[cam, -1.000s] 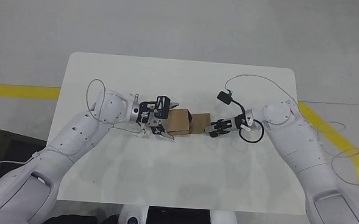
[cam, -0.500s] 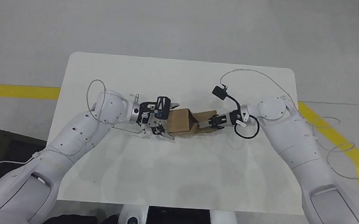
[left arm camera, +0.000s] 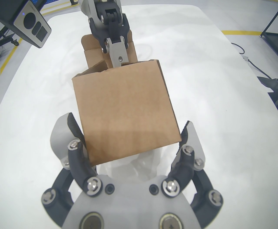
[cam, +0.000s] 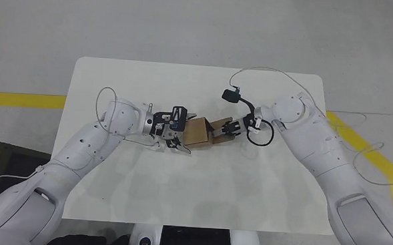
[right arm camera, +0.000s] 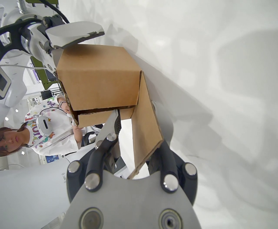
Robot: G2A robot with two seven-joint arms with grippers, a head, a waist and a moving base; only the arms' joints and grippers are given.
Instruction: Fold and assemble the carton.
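Observation:
A brown carton (cam: 197,131) lies on its side in the middle of the white table (cam: 118,78). My left gripper (cam: 181,130) holds its closed end, one finger (left arm camera: 69,128) on each side of the carton (left arm camera: 123,108). At the other end, which is unsealed, a long flap (right arm camera: 145,121) sticks out. My right gripper (cam: 224,130) is at that end. In the right wrist view the right gripper (right arm camera: 134,108) is partly open astride the flap, with one finger (right arm camera: 113,123) reaching under the edge of the carton (right arm camera: 97,76).
A loose grey cable (cam: 266,71) arcs over the table's far right part from the right arm. White tabletop stretches all around the carton, with wide room toward the near edge (cam: 198,223).
My right gripper has moved in toward the carton's unsealed end and turned, and its elbow has swung toward the far side. The left gripper and the carton's body have kept still.

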